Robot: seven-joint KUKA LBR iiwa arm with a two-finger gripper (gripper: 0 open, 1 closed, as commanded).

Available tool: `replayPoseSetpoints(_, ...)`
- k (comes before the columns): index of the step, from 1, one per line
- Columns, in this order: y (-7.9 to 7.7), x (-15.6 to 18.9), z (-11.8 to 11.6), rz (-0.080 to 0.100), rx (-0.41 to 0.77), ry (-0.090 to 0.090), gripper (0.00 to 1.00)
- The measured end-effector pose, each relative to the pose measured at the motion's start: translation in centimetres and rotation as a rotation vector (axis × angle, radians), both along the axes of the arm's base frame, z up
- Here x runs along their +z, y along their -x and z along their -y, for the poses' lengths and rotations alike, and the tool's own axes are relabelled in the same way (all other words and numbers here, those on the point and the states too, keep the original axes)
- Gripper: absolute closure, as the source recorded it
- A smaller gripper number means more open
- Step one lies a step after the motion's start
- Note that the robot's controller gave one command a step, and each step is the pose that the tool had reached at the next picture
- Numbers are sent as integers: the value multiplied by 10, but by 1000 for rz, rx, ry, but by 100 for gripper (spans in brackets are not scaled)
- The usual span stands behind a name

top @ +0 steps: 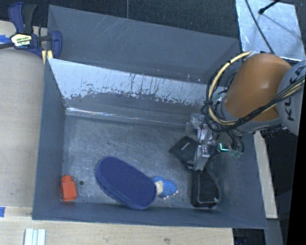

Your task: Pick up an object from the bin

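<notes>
My claw (pixel 200 158) is low in the right part of the grey bin (pixel 144 99), hanging below the orange cover (pixel 256 87) and the looped cables (pixel 218 93) at my wrist. From this angle I cannot tell whether it is released or clenched, nor whether anything is caught in it.

Two dark things lie closest to it. A dark flat piece (pixel 182 148) sits just to its left on the bin floor, seemingly touching it. A black boxy thing (pixel 205 192) lies just on the near side of it, close to the bin's right wall and near edge.

The rest lies well apart to the left, along the near side of the floor. There is a big dark blue oval pad (pixel 124 183). A small blue and white thing (pixel 165 188) is tucked against the pad's right end. A small orange block (pixel 68 188) stands alone by the near left corner.
</notes>
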State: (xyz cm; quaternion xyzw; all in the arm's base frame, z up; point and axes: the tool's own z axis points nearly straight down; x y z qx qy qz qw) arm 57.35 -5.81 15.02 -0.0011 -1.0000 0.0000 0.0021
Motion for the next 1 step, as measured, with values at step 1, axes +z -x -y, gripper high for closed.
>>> replayPoseSetpoints(1, -44, -35, -18, 9, -81, 0, 0)
